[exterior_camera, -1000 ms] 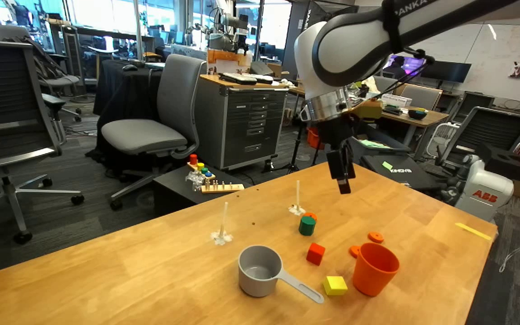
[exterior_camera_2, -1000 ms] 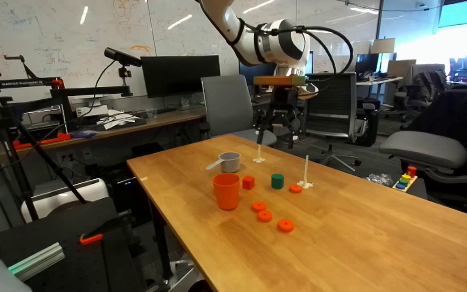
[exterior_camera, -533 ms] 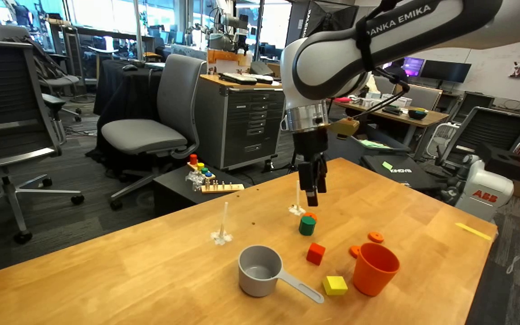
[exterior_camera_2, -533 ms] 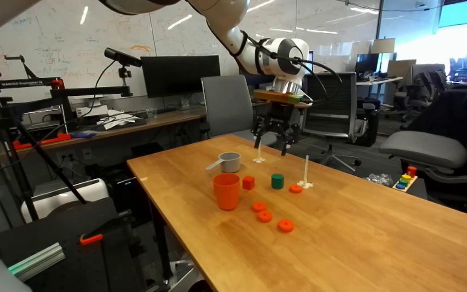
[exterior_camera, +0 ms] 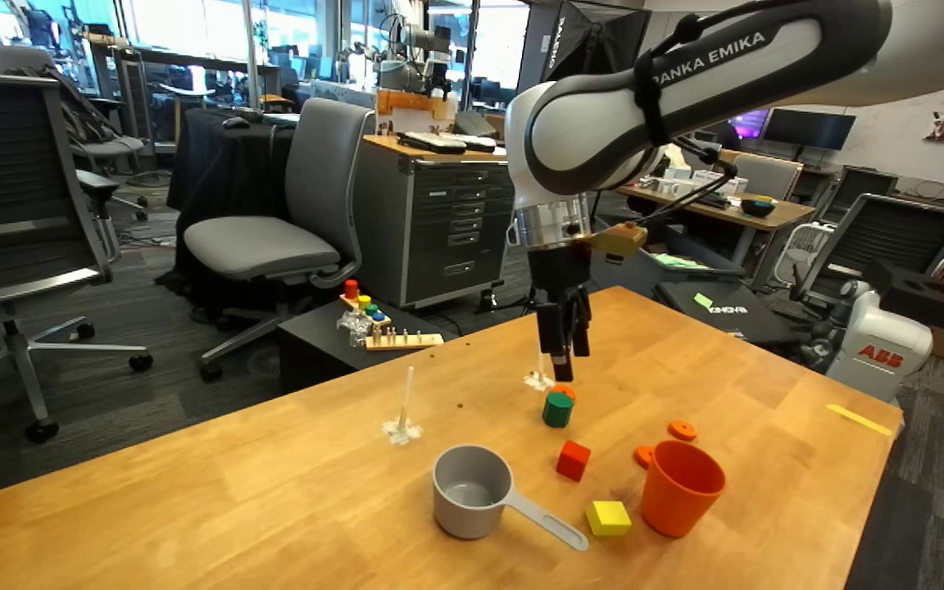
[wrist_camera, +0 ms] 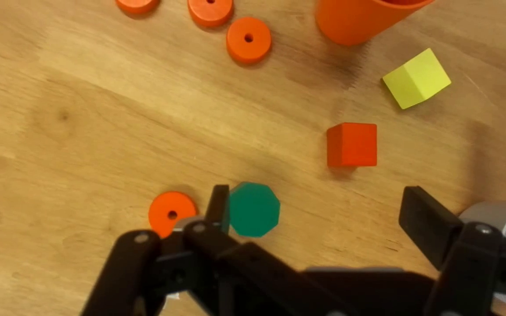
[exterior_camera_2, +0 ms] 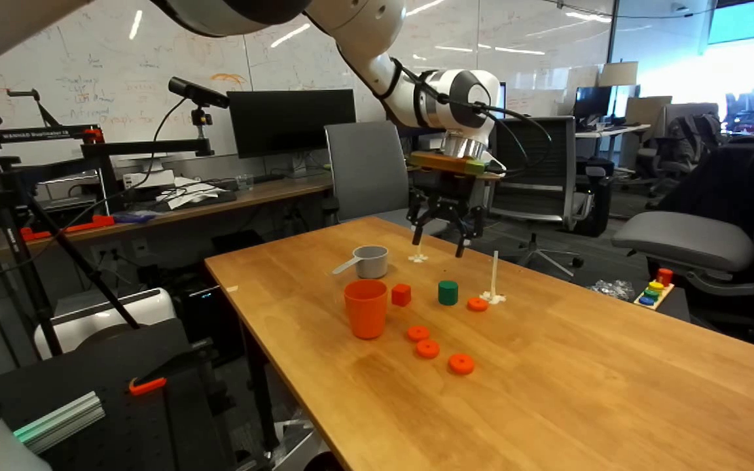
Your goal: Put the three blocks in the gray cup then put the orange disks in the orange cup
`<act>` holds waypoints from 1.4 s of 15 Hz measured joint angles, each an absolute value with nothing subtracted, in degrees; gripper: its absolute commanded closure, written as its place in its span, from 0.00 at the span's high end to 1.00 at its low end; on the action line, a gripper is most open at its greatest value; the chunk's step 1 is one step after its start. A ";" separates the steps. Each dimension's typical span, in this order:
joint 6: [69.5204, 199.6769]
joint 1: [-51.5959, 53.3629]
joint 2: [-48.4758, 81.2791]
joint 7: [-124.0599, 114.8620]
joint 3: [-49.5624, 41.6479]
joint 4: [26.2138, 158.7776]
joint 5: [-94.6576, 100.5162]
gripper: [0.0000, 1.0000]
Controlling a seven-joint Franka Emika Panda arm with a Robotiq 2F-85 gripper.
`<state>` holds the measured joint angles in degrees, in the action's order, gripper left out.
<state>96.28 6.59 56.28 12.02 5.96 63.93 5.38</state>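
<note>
Disks point(wrist_camera: 253, 49) are lying on the table point(wrist_camera: 103, 123) at left in the wrist view, then the green block point(wrist_camera: 255, 210). Unclenched, the tool point(wrist_camera: 314, 202) is hanging above, jaws wide apart; rightward, the red block point(wrist_camera: 357, 145), orange cup point(wrist_camera: 360, 19), yellow block point(wrist_camera: 417, 80) and gray cup point(wrist_camera: 486, 211) are resting.

Bench point(exterior_camera: 292, 475) is viewed obliquely from above, from differing sides, in both exterior views. Drawer cabinet point(exterior_camera: 443, 225) faced in an exterior view; whiteboard point(exterior_camera_2: 148, 59) faced in an exterior view. Wrist view taken at claw point(wrist_camera: 316, 199), aimed steeply down, much closer in. Red cube point(wrist_camera: 358, 145), green octagonal block point(wrist_camera: 255, 210), orange cup point(wrist_camera: 354, 22), gray measuring cup point(exterior_camera: 472, 496) shared by all three.
</note>
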 measured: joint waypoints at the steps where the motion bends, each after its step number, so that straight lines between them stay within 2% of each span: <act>1: 96.28 6.59 56.37 12.02 5.73 63.93 5.41 1.00; 8: 96.27 6.43 58.63 12.01 4.09 63.25 5.69 1.00; 21: 96.35 5.80 67.16 11.59 5.12 53.67 3.86 1.00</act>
